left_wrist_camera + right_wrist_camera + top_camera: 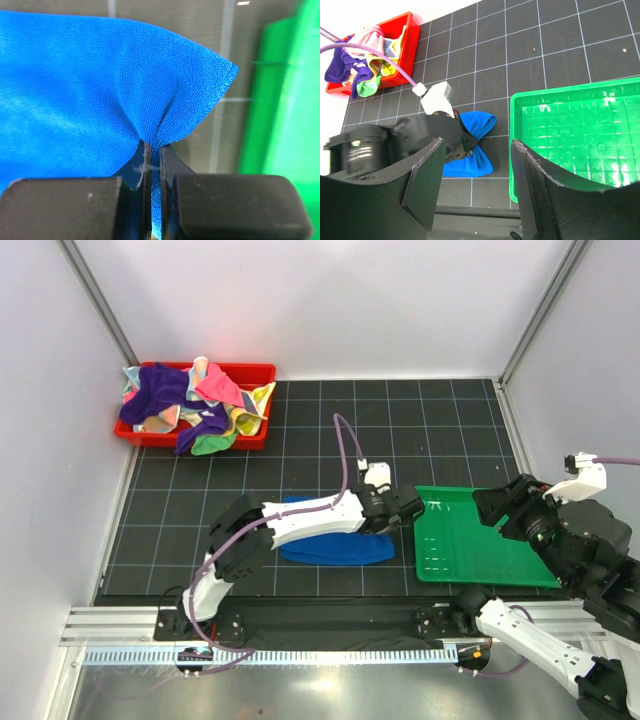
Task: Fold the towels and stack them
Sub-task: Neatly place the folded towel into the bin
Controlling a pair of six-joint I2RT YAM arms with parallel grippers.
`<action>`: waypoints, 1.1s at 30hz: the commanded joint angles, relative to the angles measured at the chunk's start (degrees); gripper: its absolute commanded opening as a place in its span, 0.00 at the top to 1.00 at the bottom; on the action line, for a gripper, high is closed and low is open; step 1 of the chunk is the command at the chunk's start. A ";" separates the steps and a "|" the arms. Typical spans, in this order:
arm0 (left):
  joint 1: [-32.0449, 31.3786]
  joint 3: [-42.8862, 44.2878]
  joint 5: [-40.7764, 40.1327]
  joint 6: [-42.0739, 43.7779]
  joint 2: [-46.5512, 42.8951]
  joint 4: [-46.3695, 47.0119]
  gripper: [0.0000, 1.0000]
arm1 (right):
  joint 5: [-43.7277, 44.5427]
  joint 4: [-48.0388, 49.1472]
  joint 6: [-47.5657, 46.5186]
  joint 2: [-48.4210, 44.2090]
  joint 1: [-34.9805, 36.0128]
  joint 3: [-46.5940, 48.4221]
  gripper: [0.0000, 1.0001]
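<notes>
A royal blue towel point(335, 548) lies folded on the black grid mat, just left of the green tray point(470, 540). My left gripper point(393, 522) reaches across it and is shut on the towel's right end, which bunches into a pinch. In the left wrist view the blue towel point(90, 90) gathers into the closed left gripper point(154, 146). Other towels point(190, 400), purple, pink, yellow and green, lie heaped in the red tray point(255, 368). My right gripper point(477, 144) hovers open and holds nothing, above the green tray, looking down on the blue towel point(482, 121).
The green tray point(580, 130) holds nothing and sits at the right of the mat. At the back left stands the red tray point(406, 35). White walls enclose the mat on three sides. An aluminium rail point(300, 625) runs along the near edge.
</notes>
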 commanded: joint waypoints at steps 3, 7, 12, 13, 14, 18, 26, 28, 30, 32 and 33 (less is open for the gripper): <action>-0.02 2.84 4.80 1.24 -5.57 6.02 1.00 | 1.28 -1.10 -1.98 0.06 -0.23 2.98 0.38; -0.19 6.35 7.26 1.33 -5.30 7.61 1.00 | 1.37 -2.42 -2.15 -0.12 -0.23 4.65 0.38; -0.81 15.22 11.30 0.71 -0.23 9.19 1.00 | 1.72 -3.91 -2.33 -0.47 -0.23 7.11 0.38; -1.07 17.41 12.62 0.54 0.93 9.19 1.00 | 1.64 -4.18 -2.50 -0.56 -0.23 7.64 0.38; -1.16 19.26 13.32 0.45 2.42 9.19 1.00 | 1.11 -4.18 -2.59 -0.73 -0.23 7.82 0.38; -1.43 30.06 16.31 -0.78 9.62 9.28 1.00 | -0.21 -4.27 -3.12 -2.31 -0.23 8.79 0.38; -1.87 37.64 22.29 -4.21 17.28 17.61 1.00 | -0.91 -4.97 -4.61 -6.36 -0.23 10.19 0.38; -2.13 38.61 23.52 -5.00 18.68 19.73 1.00 | -0.74 -5.23 -4.61 -7.23 -0.23 10.11 0.38; -2.48 39.58 24.31 -6.75 19.91 22.44 1.00 | -0.82 -5.23 -4.70 -7.85 -0.23 9.93 0.38; -2.74 41.94 25.19 -8.42 22.10 23.34 1.00 | -0.65 -5.23 -4.88 -8.55 -0.23 9.58 0.38; -2.92 42.30 25.28 -9.04 22.64 24.56 1.00 | -0.56 -5.23 -5.05 -8.73 -0.23 9.49 0.38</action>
